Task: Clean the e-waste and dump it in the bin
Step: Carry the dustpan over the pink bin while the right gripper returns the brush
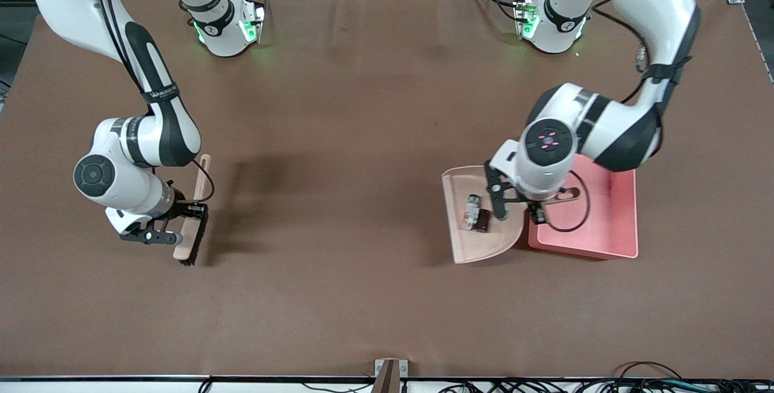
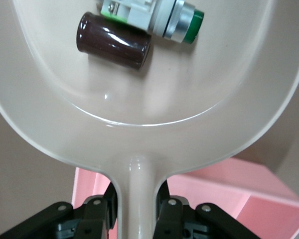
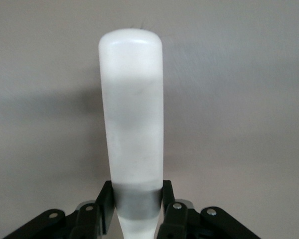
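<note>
In the front view, the left gripper (image 1: 519, 204) pinches the handle of a beige dustpan (image 1: 478, 242) and holds it partly over the pink bin (image 1: 611, 242), which stands toward the left arm's end of the table. The e-waste, a grey-white part (image 1: 471, 210) and a black block (image 1: 483, 222), lies together in the pan. Sweeping looks done; what is left is tipping the pan so both pieces slide into the bin. The right gripper (image 1: 181, 224) is clamped on a brush (image 1: 195, 224) toward the right arm's end of the table, and that arm is moving. Nothing stands between pan and bin.

In the left wrist view, the fingers (image 2: 102, 209) press on the pan's handle (image 2: 138, 199). The dark block (image 2: 113, 41) and the grey-white part with its green end (image 2: 154, 15) touch each other in the dustpan's bowl (image 2: 139, 99), with the bin's pink wall (image 2: 229, 194) below.

In the right wrist view, the fingers (image 3: 105, 204) squeeze the brush's pale handle (image 3: 133, 114) over bare brown table (image 3: 239, 99).
</note>
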### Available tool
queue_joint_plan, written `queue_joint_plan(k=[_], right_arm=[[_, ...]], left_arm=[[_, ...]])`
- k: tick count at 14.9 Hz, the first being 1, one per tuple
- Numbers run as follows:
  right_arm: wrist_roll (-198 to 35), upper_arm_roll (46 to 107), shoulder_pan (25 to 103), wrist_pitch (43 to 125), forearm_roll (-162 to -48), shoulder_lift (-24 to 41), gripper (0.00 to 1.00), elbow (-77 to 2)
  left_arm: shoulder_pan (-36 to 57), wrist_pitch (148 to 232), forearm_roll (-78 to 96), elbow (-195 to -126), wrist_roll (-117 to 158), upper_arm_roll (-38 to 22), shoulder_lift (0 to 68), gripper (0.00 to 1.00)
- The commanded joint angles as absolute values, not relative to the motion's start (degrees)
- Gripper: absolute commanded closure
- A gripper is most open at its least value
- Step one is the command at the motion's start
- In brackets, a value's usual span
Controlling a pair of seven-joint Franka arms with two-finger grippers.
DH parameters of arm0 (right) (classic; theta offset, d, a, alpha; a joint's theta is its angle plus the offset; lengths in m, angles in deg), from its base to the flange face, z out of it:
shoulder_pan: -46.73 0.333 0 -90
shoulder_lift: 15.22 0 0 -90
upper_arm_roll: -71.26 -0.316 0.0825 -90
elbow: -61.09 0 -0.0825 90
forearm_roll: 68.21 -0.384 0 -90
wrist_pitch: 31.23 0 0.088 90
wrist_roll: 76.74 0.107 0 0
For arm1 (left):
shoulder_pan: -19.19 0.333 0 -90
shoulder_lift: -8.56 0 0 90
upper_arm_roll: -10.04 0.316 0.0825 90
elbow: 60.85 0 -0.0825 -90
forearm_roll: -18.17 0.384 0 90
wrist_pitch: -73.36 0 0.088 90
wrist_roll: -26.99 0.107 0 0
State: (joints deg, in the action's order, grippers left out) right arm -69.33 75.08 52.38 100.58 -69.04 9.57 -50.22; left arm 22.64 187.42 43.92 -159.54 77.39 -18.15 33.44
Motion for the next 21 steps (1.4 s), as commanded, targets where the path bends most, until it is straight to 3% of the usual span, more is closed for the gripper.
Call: queue_joint_plan(k=[1,6,12,18,20,21], right_arm=[[-69.7,73.72,49.98,101.57,-68.12,4.65,0.99,-57.38],[-70.66,73.63,48.93,101.66,-68.21,4.56,0.99,-60.29],[-73.22,73.63,48.22,102.27,-68.73,5.09,0.94,-60.29],[-73.13,73.63,48.13,102.19,-68.91,5.61,0.75,-59.68],[-73.13,73.63,48.22,101.75,-68.91,5.53,0.6,-59.06],[-73.04,73.63,48.31,101.66,-68.91,5.53,0.48,-58.54]], left_arm=[[32.77,193.41,43.13,-171.38,82.08,-22.9,23.79,1.0],[49.31,196.32,39.72,-178.62,101.22,-26.61,14.55,1.0],[61.36,198.6,37.95,-179.14,116.72,-26.52,13.92,1.0],[61.55,197.03,40.48,-179.76,108.23,-26.79,12.16,1.0],[61.55,197.03,48.36,-180.11,101.04,-26.87,12.87,1.0],[61.55,197.02,51.63,-181.25,97.95,-26.96,12.87,1.0]])
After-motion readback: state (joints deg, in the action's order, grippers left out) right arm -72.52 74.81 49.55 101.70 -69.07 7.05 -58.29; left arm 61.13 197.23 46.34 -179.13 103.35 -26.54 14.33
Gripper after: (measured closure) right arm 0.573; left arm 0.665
